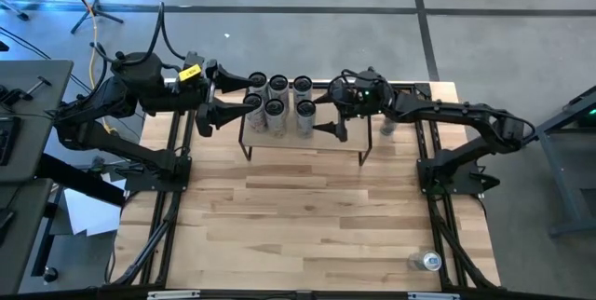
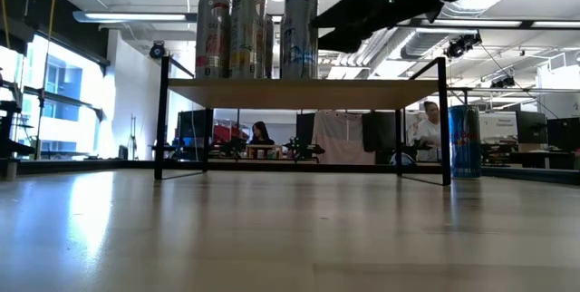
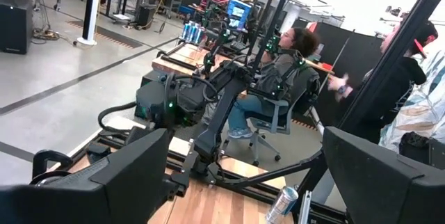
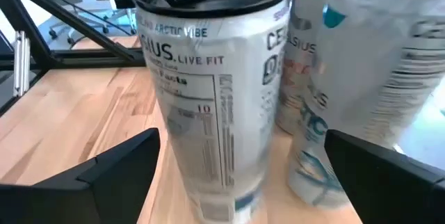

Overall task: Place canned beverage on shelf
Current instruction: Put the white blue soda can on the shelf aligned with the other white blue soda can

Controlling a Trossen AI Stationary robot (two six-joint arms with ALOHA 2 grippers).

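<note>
Six upright cans (image 1: 277, 97) on the shelf (image 1: 326, 138), right claw (image 1: 328, 112) wide open beside them, gripping nothing.

Light wood table (image 1: 326, 225), seated person (image 3: 281, 78) at desk, grey floor (image 1: 307, 2)

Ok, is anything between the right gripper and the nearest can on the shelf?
Nothing visible. The right gripper is open and faces that can directly; it stands upright on the shelf, with the other cans behind it.

Two dark jointed arms, a yellow tag on the left arm (image 1: 121, 95).
</note>
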